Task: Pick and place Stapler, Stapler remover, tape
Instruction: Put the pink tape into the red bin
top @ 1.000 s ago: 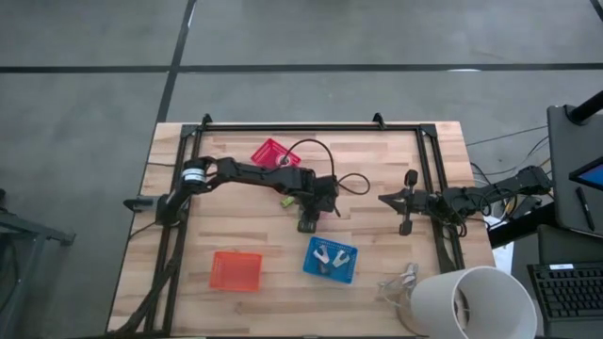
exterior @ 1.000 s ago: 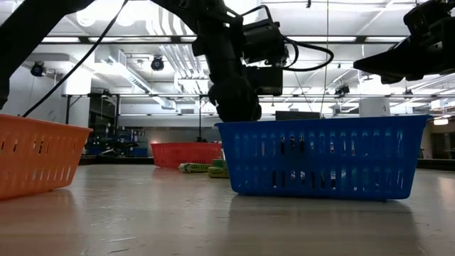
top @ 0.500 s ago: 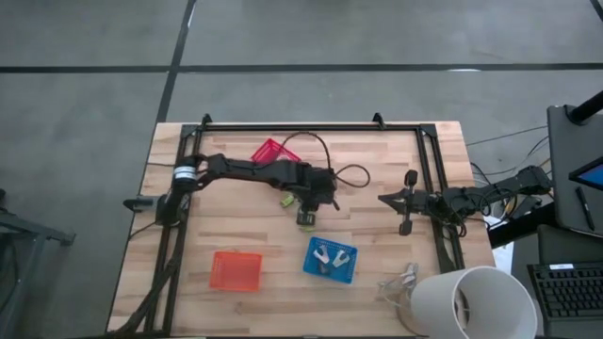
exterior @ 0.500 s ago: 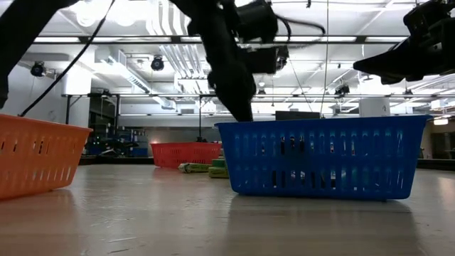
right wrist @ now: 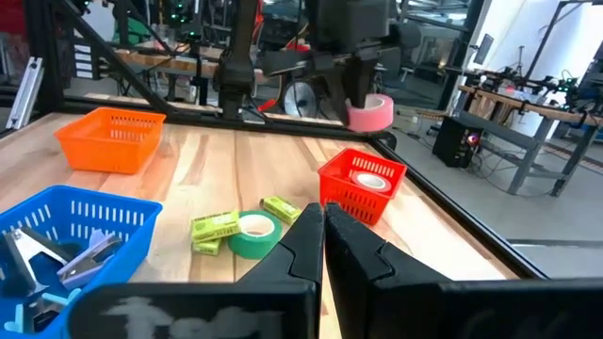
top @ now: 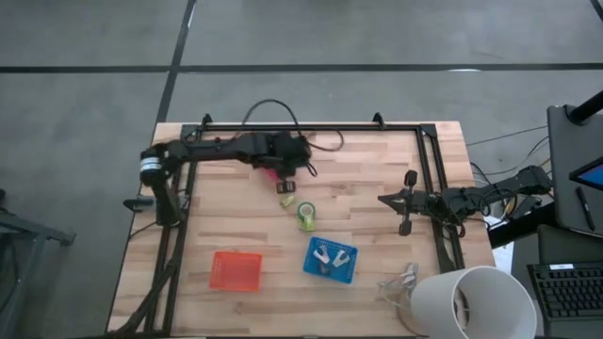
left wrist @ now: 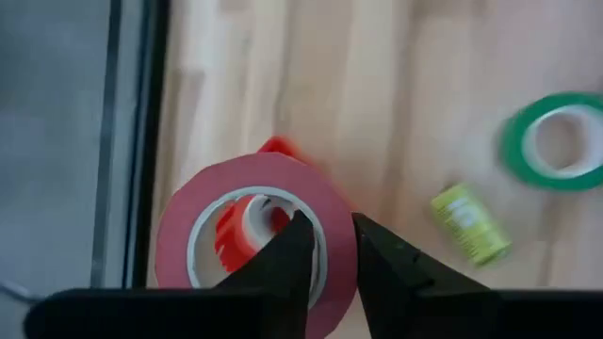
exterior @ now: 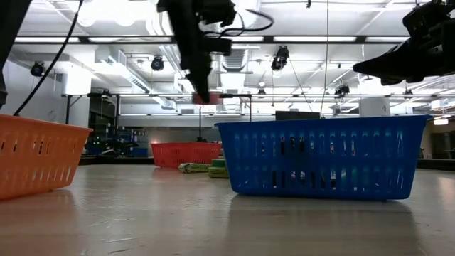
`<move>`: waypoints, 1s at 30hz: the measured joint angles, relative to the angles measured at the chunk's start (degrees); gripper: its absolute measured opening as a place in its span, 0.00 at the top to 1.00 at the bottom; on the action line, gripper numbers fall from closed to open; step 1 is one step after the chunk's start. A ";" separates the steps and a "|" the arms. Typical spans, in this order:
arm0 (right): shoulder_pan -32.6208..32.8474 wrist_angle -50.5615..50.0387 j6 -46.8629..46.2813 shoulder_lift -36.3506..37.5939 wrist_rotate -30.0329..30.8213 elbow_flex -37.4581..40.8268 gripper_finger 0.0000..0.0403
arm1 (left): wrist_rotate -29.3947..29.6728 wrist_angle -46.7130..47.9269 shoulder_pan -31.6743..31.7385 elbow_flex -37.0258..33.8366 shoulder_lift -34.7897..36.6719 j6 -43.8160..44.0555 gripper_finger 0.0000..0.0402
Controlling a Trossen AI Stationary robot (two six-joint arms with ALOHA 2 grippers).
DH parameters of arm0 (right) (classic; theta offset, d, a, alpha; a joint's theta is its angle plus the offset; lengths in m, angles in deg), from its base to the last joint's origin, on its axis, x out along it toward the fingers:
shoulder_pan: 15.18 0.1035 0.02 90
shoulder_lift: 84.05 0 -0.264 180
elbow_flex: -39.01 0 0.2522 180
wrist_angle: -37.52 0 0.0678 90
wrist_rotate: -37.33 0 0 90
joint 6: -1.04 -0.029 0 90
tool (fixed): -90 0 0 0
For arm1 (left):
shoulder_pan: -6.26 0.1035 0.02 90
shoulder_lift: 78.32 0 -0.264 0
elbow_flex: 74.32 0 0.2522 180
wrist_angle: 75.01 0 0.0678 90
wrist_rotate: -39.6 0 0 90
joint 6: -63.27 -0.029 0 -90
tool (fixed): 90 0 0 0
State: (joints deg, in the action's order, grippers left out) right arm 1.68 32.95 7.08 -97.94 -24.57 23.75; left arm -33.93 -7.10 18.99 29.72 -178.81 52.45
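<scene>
We see left tool point(left wrist: 325, 250) clamping pink-red tape ring with pale centre point(left wrist: 247, 240), aloft just above small red plastic basket point(right wrist: 361, 185) at far table; right tool point(right wrist: 323, 235) clenched empty, far right.

We see a pale wood-plank counter point(top: 377, 179), slatted plastic blue basket point(top: 331, 259) holding shiny metal pieces point(top: 327, 257), glossy pink tape point(left wrist: 254, 240).
</scene>
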 joint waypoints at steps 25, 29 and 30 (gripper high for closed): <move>0.00 -0.01 0.00 -0.09 0.00 0.00 0.98 | -6.78 -14.29 15.57 -23.24 6.54 3.46 0.84; 0.02 -0.01 0.00 -0.09 0.00 0.00 0.98 | -6.52 -14.42 15.93 -23.85 6.54 3.22 0.86; 0.00 -0.02 0.00 -0.09 0.00 0.00 0.98 | -6.50 -14.37 16.07 -23.91 6.54 3.20 0.86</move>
State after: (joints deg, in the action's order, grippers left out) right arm 1.68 32.93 7.08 -98.03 -24.57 23.75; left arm -40.43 -21.48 35.06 5.81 -172.27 55.65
